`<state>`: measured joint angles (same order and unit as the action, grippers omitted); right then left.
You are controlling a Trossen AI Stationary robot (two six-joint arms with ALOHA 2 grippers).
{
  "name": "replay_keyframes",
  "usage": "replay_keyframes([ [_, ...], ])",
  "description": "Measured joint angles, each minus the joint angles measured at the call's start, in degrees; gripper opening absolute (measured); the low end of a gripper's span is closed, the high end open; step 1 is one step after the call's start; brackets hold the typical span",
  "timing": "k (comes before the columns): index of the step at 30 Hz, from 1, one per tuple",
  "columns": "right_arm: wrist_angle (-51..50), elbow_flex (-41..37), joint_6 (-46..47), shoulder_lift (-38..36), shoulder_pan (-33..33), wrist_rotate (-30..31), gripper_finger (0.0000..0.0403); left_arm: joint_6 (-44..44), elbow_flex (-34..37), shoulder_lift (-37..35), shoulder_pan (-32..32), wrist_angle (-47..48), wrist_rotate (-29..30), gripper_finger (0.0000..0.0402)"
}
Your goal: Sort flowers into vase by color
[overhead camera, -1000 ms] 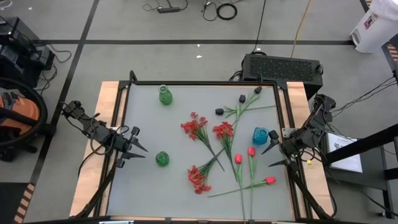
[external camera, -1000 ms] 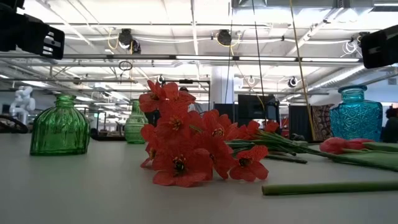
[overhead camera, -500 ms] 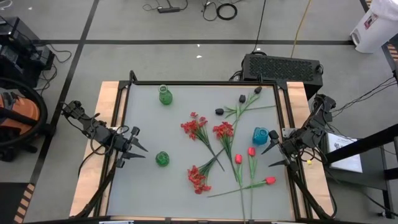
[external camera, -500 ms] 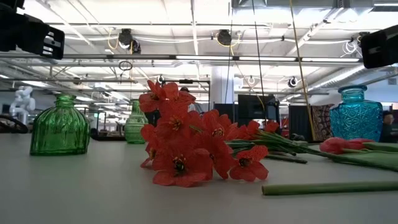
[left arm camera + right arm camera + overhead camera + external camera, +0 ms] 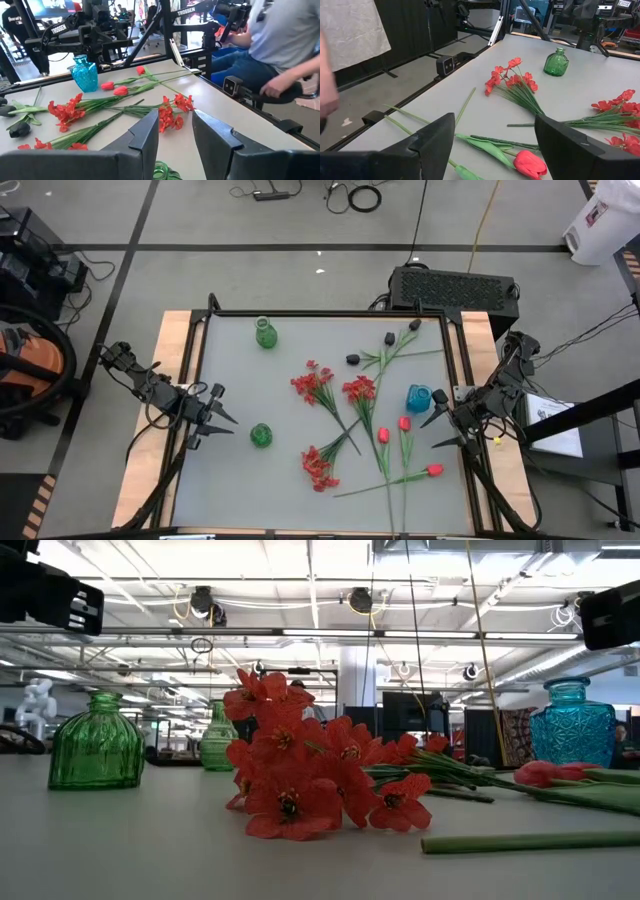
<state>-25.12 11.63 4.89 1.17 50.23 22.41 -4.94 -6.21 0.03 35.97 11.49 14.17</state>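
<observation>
Three red sprays (image 5: 318, 385); three red tulips (image 5: 404, 423); three black blooms (image 5: 353, 359); two green vases (image 5: 261, 435); one blue vase (image 5: 418, 397).

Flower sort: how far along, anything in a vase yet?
Nothing done: the two green glass vases and the blue glass vase hold no flowers. The red blossom sprays, red tulip buds and black blooms all lie on the grey tabletop. Nothing is in hand: the left gripper and right gripper wait open at the table's edges. All sorting is left.
</observation>
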Motion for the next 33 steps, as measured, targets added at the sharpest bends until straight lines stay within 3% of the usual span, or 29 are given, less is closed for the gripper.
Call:
replay_keyframes([
  [33, 0.5, 0.0, -1.2, 0.0, 0.0, 0.0, 0.0267, 0.0, 0.0, 0.0, 0.0, 0.0, 0.5, 0.0128],
])
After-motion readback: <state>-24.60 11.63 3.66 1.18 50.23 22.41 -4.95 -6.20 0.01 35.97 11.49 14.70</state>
